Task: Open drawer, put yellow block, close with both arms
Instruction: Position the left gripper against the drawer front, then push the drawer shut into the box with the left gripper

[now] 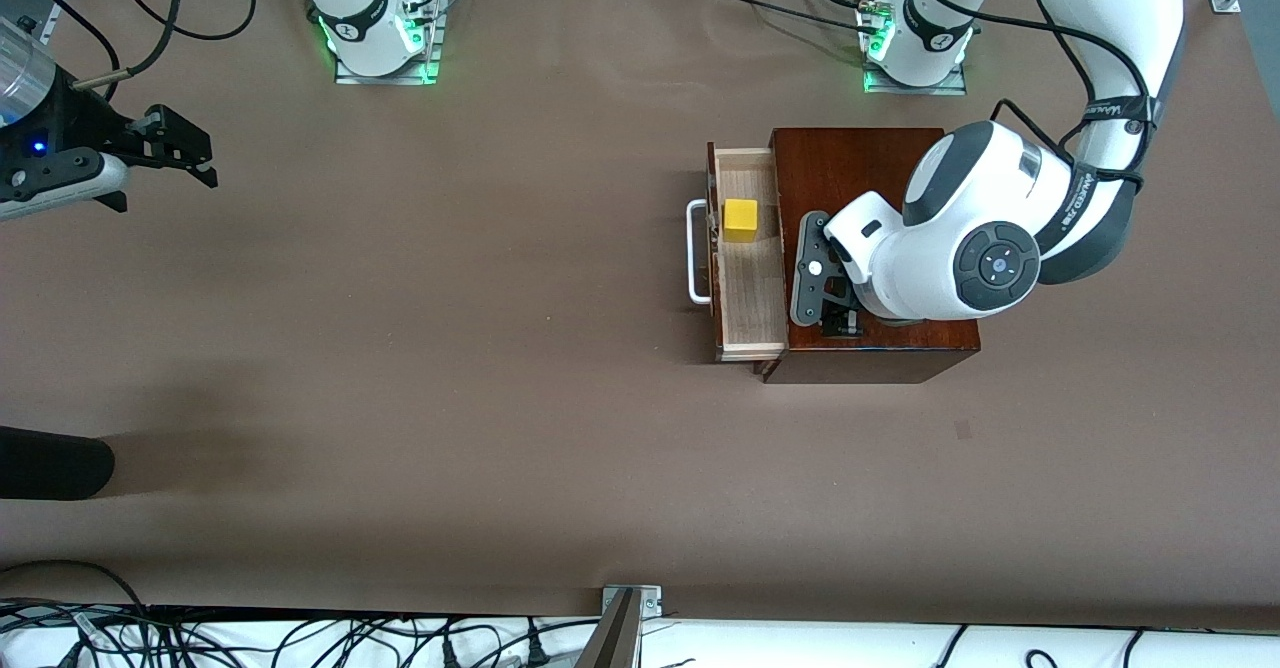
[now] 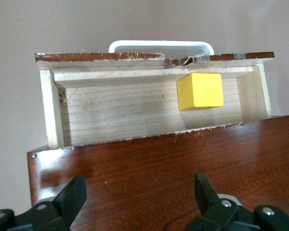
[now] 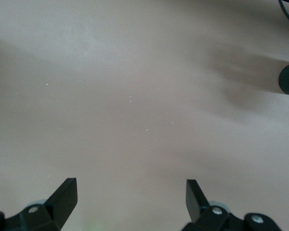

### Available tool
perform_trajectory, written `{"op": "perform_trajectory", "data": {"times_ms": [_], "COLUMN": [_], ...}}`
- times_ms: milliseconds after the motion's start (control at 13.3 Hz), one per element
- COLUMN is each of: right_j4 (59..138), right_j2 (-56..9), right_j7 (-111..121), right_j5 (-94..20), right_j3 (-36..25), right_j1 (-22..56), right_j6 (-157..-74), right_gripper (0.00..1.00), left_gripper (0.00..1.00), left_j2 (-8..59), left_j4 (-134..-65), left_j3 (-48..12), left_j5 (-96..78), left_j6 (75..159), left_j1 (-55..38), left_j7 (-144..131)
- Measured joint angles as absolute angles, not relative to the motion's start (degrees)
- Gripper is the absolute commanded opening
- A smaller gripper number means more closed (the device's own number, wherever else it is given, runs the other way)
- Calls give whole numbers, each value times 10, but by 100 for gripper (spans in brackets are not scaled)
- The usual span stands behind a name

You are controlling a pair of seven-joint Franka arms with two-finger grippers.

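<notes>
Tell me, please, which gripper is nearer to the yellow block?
The left gripper. It hangs open over the wooden box, right beside the open drawer that holds the yellow block. The right gripper, also open, waits at the right arm's end of the table.

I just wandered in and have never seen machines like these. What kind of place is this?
Most likely a robotics lab or test bench. Two white robot arms are bolted to a table covered in plain brown sheeting, loose cables run along its edge, and the props include a wooden box and a yellow block.
</notes>
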State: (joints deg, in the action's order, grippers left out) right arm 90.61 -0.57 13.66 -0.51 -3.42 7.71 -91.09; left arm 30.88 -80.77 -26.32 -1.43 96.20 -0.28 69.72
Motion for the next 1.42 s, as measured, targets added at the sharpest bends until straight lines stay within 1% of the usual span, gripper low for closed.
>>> {"op": "perform_trajectory", "data": {"times_ms": [225,450,1124,1423], "right_j4": [906,906,906,906], "right_j2": [-6,-6,-8,-8], "right_j7": [137,135,134,134], "right_j5": [-6,-6,-6,-6], "right_j3": [-34,-35,-38,-38], "right_j1": [75,70,67,67], "right_j6": [-912,-916,-916,-916], "right_gripper": [100,100,100,100], "left_gripper": [100,100,100,100], "left_j2": [312,330,345,364], "left_j4": [-808,-808,-808,-808], "left_j3": [-270,-270,-269,-269], "left_j5": [-18,-22,-20,32], "left_j6": [997,1034,1069,1070], "left_j1": [-16,-58,-130,-176], "left_j7": [696,645,529,476]}}
